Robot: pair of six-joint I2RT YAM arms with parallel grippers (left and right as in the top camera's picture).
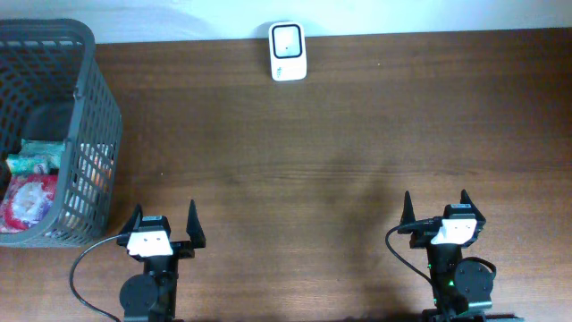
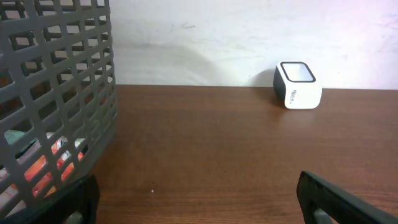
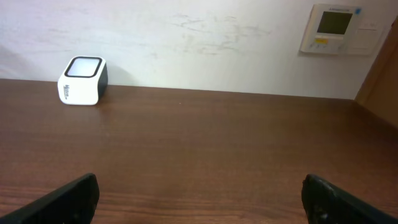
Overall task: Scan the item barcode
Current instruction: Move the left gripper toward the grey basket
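Note:
A white barcode scanner (image 1: 288, 52) with a dark rim stands at the table's far edge, by the wall; it also shows in the left wrist view (image 2: 298, 85) and the right wrist view (image 3: 83, 81). Several packaged items (image 1: 34, 183), green and red, lie inside a grey mesh basket (image 1: 94, 107) at the far left. My left gripper (image 1: 164, 221) stands open near the front edge, just right of the basket, with nothing between its fingers. My right gripper (image 1: 435, 207) is open too, at the front right, holding nothing.
The basket wall (image 2: 56, 99) fills the left of the left wrist view, close to my left finger. A wall thermostat panel (image 3: 336, 28) hangs behind the table at the right. Bare wooden tabletop (image 1: 313, 170) lies between grippers and scanner.

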